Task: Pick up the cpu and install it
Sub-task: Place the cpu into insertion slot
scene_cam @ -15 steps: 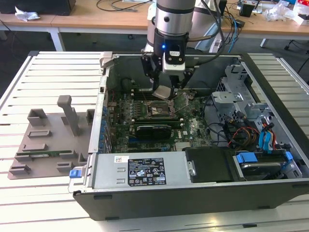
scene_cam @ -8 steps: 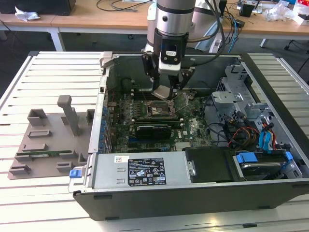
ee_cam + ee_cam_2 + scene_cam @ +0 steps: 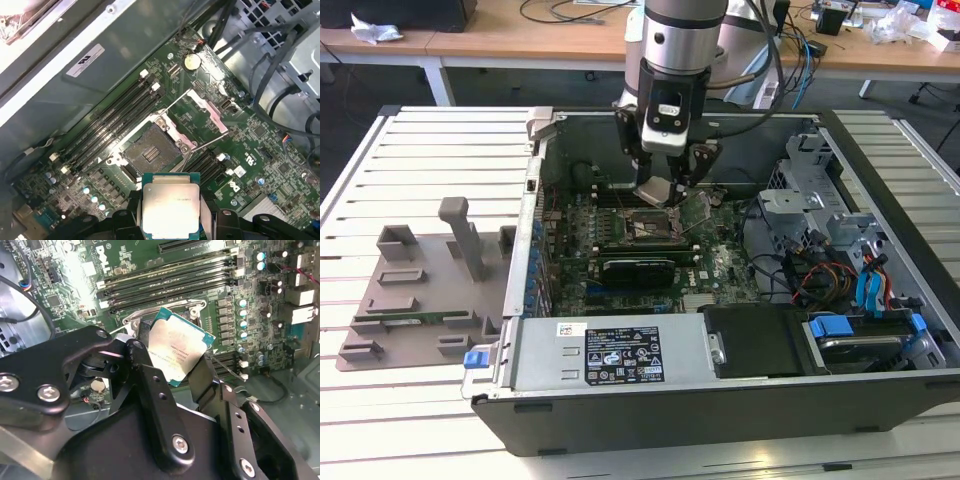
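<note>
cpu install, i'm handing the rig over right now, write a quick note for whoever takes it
Tool: shut on the cpu, gripping it by two opposite edges, metal top showing in both wrist views.
Cpu: held in the air over the motherboard, close to the socket, not touching it.
Socket: empty, its hinged frame swung open.
Done: the cpu is picked up.
Left: the cpu is not yet seated in the socket, and the frame is not closed.
</note>
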### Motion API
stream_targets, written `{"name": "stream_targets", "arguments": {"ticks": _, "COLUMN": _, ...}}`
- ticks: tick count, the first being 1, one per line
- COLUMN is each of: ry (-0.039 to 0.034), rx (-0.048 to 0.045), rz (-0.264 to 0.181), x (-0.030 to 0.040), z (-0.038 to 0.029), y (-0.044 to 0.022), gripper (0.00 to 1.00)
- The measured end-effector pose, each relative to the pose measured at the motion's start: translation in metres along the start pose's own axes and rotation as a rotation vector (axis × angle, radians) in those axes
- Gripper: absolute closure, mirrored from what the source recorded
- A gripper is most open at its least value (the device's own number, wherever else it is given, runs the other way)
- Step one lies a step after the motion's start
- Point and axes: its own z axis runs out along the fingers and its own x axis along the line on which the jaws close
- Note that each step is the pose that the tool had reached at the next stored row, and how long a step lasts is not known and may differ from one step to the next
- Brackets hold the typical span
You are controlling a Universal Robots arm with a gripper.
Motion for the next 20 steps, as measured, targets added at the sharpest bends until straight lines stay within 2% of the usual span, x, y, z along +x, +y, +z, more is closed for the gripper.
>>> {"name": "stream_targets", "arguments": {"ticks": 7, "ry": 0.0043, "rx": 0.0010, "rz": 0.102, "x": 0.0000, "z": 0.0002, "y": 0.0000, "gripper": 0.45}}
{"name": "stream_targets", "arguments": {"ticks": 13, "ry": 0.0074, "rx": 0.0018, "rz": 0.177, "x": 0.0000, "z": 0.0003, "y": 0.0000, "gripper": 0.45}}
{"name": "stream_targets", "arguments": {"ticks": 16, "ry": 0.0084, "rx": 0.0020, "rz": 0.201, "x": 0.0000, "z": 0.0003, "y": 0.0000, "gripper": 0.45}}
{"name": "stream_targets", "arguments": {"ticks": 20, "ry": 0.0117, "rx": 0.0030, "rz": 0.282, "x": 0.0000, "z": 0.0003, "y": 0.0000, "gripper": 0.45}}
